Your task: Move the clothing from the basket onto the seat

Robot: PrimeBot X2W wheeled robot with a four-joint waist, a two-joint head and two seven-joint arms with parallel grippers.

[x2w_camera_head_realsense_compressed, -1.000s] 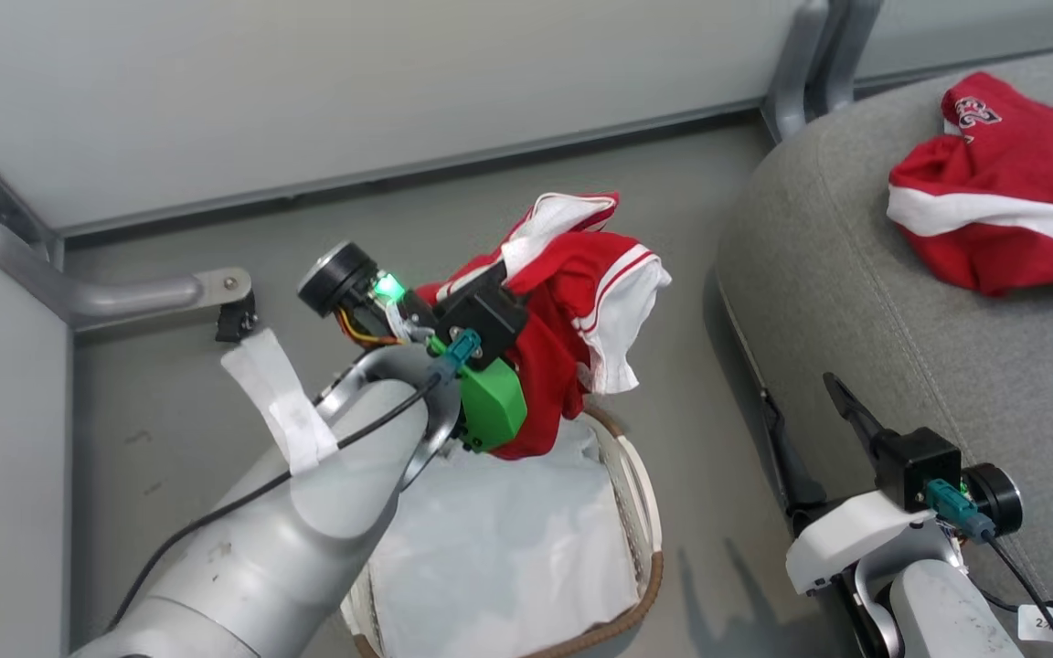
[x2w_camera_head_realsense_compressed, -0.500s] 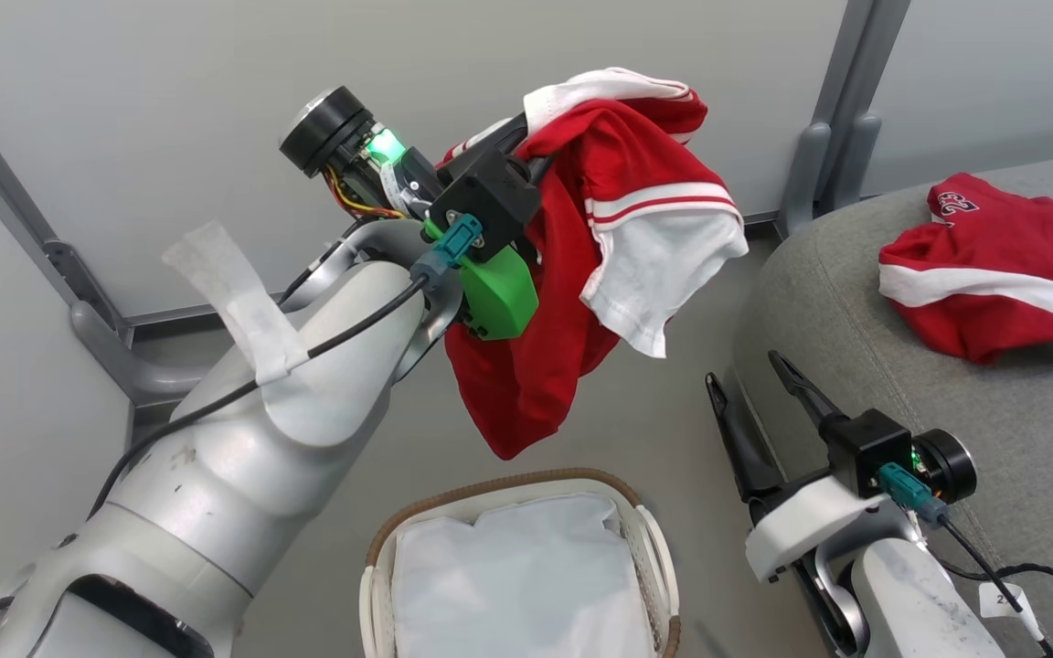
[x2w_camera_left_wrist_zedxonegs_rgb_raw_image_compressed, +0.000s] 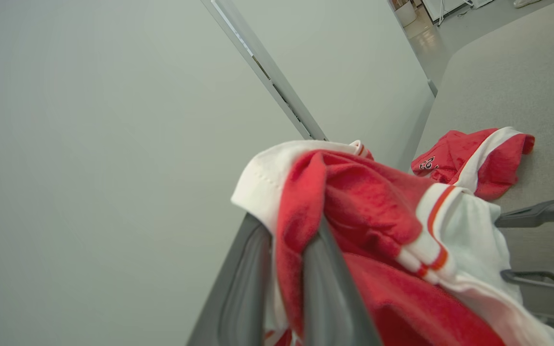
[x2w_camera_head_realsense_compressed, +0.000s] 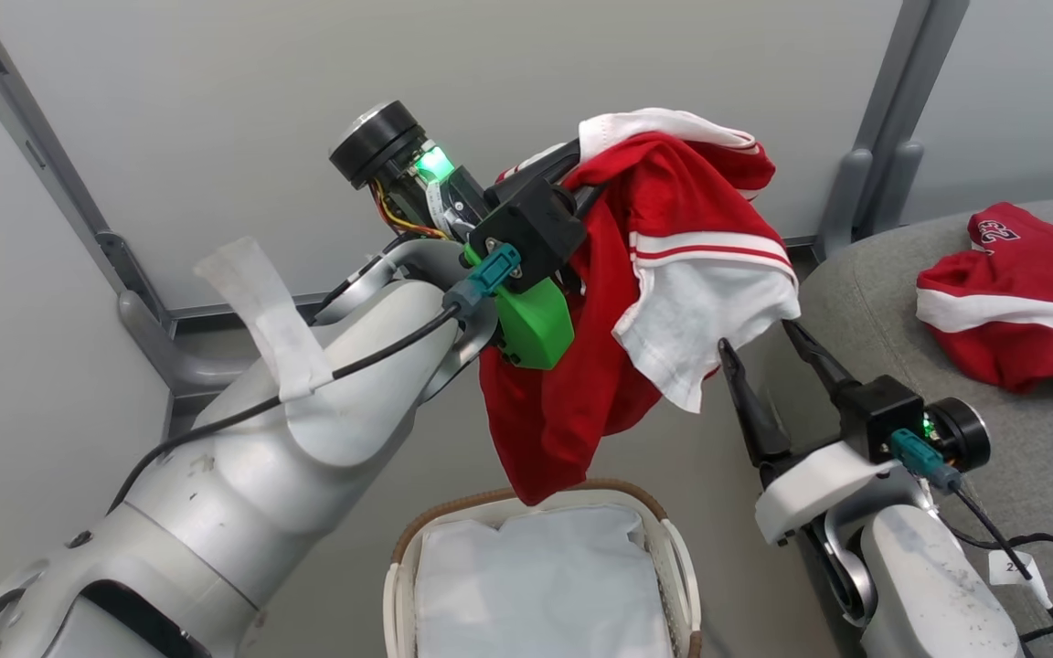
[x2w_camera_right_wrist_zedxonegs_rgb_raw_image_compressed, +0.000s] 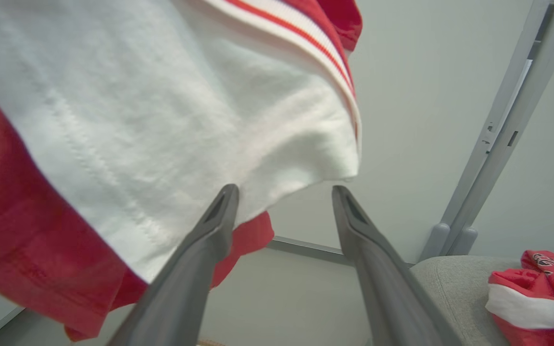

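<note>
Clothing check: a red-and-white jersey hangs bunched in my left gripper, which is clamped on a fold. It's up in the air above the basket and short of the seat. A numbered jersey already lies on the cushion. My right gripper is spread wide and holding nothing, just beside the dangling white panel. To do this right, I'd carry the jersey high so the hem clears the seat edge and those fingers. I'd let go once the whole drape is over grey fabric.
</note>
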